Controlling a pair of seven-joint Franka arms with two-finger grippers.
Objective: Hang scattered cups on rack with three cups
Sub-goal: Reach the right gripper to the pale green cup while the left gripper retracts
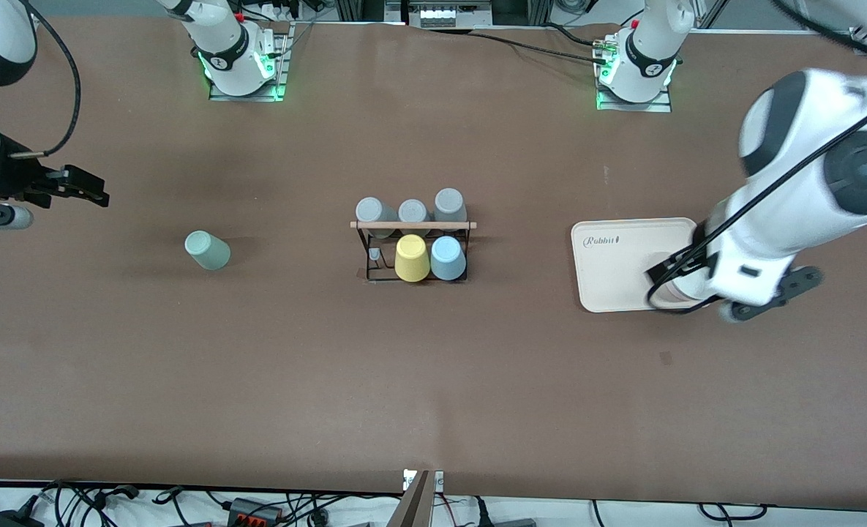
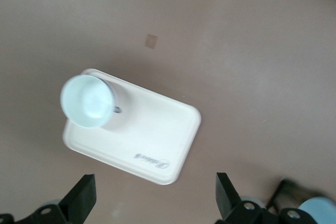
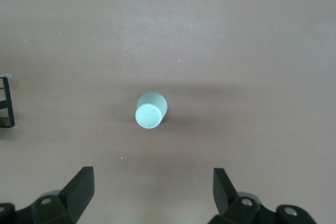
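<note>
Pale mint green tapered plastic cup (image 1: 207, 250) (image 3: 151, 111), no handle, stands mouth-down on the bare table, base up, well apart from the rack, toward the right arm's end. White cup (image 2: 88, 100), wider, with a small handle, stands upright with its mouth open upward on a corner of the cream rectangular tray (image 2: 157, 135), toward the left arm's end. Small black wire-frame rack (image 1: 413, 225) with a light wooden rod across its top stands mid-table between the two cups. It carries three grey cups (image 1: 412, 211), a yellow cup (image 1: 412, 258) and a light blue cup (image 1: 448, 258), all mouth-down.
</note>
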